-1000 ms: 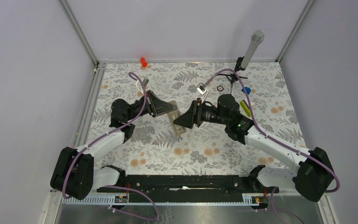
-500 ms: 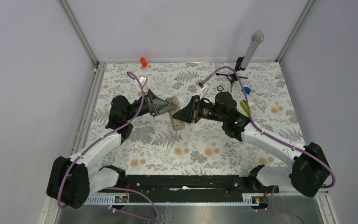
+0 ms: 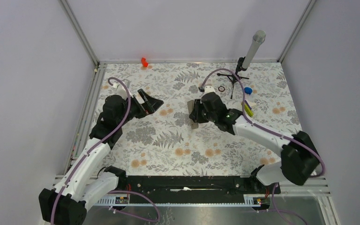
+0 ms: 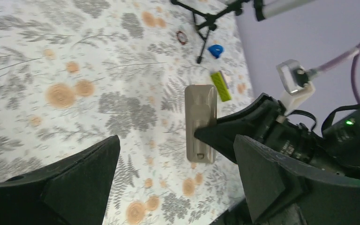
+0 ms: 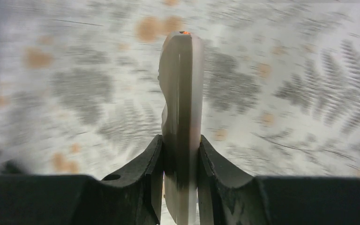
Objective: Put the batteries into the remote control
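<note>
1. My left pincer [image 3: 152,100] has let go and drawn back to the left, jaws now wide; my right pincer [image 5: 180,140] alone clamps the remote control [image 5: 183,84].
2. It is a smooth, pale plastic slab with rounded ends, edge-on between my matte black fingers [image 5: 140,187], with an orange speck at its far tip.
3. It sits over the middle of the fern-printed counter [image 3: 168,150].

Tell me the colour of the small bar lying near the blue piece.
Yellow-green. The bar shows best in the left wrist view.
</note>
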